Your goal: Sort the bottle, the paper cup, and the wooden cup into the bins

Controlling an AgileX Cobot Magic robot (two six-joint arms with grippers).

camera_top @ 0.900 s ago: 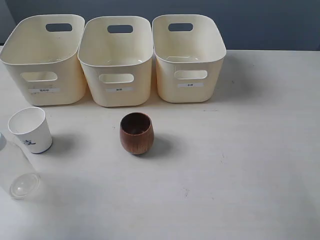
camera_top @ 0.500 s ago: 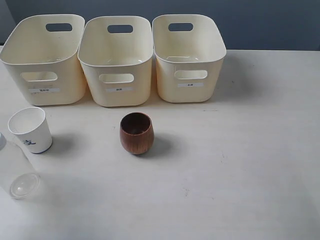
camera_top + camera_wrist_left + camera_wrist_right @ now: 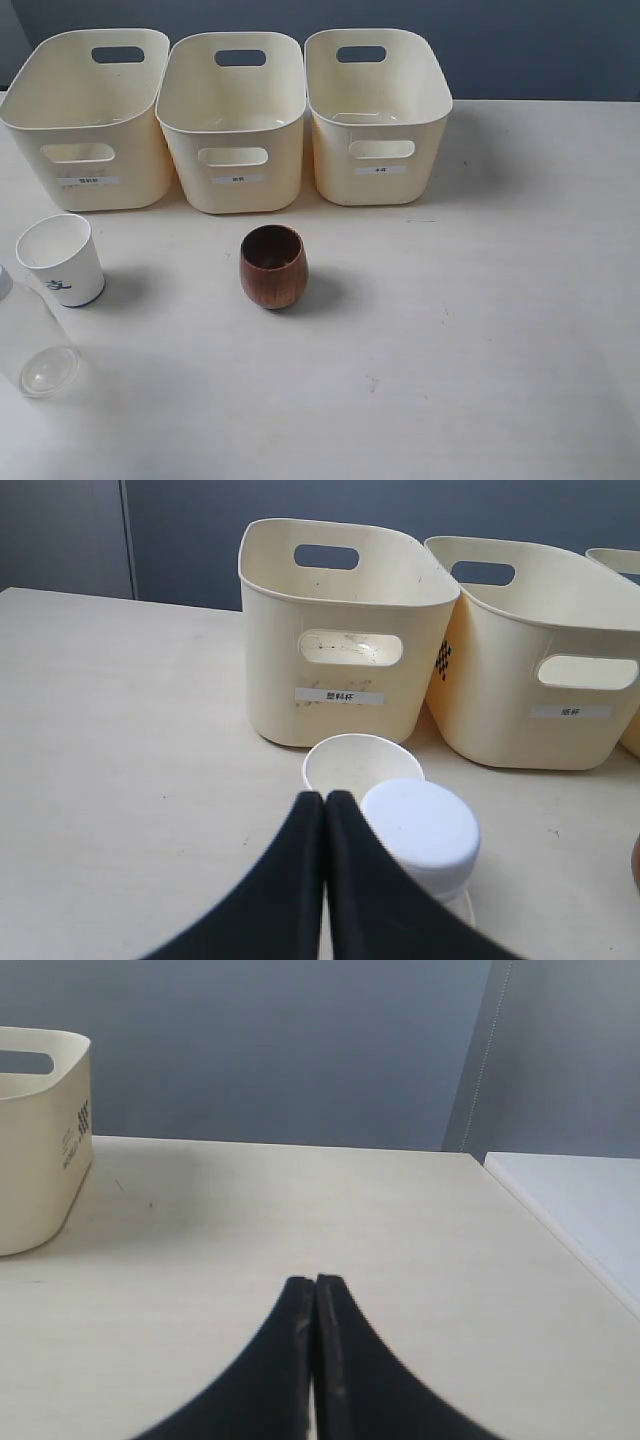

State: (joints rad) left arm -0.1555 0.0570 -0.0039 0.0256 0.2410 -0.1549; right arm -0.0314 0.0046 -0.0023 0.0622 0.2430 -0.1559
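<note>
Three cream bins point(image 3: 235, 120) stand touching side by side along the far edge of the pale table point(image 3: 480, 300), each with a small white label on its front wall. The wooden cup point(image 3: 273, 265) sits upright in front of the middle bin, well apart from everything else. The paper cup point(image 3: 61, 259) stands upright to the left, in front of the left-hand bin. The clear bottle point(image 3: 30, 345) is at the left edge of the exterior view, just beside the paper cup and nearer the camera; it is partly cut off, so its full outline is hard to make out. The left gripper point(image 3: 325, 798) has its black fingers pressed together, empty, just beside the bottle's white cap point(image 3: 420, 825). The right gripper point(image 3: 314, 1282) is likewise closed on nothing, over bare table.
</note>
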